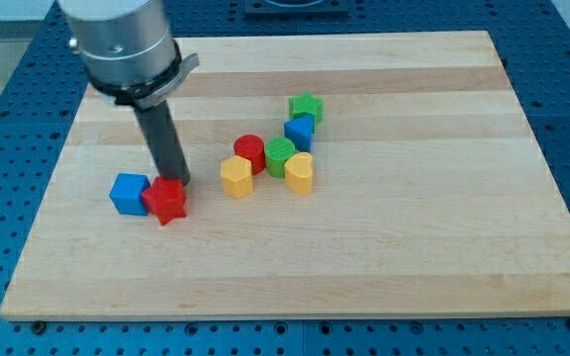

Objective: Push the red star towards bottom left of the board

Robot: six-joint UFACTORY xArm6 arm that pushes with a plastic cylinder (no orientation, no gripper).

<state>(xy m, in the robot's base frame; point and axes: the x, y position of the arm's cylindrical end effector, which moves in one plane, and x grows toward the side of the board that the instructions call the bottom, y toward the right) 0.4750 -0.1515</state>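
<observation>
The red star (167, 200) sat on the left part of the wooden board (414, 257), towards the near side, its matte faces and blunt points showing plainly. My tip (176, 182) stood right at its far edge, seemingly touching it; the rod was a straight dark bar with nothing to open or close, and it held nothing. Above it the arm's grey metal housing (122, 44) filled the far left corner of the view. A blue cube (128, 193) lay just left of the star, touching it or nearly so.

Well apart, to the right near the board's middle, the other blocks clustered: a yellow hexagonal block (236, 177), a red cylinder (249, 152), a green rounded block (280, 155), and a yellow heart-like block (300, 173), all close together. Just beyond them were a blue block (299, 131) and a green star (306, 107). The board was pale wood with long grain stripes, resting on a blue perforated table (8, 119).
</observation>
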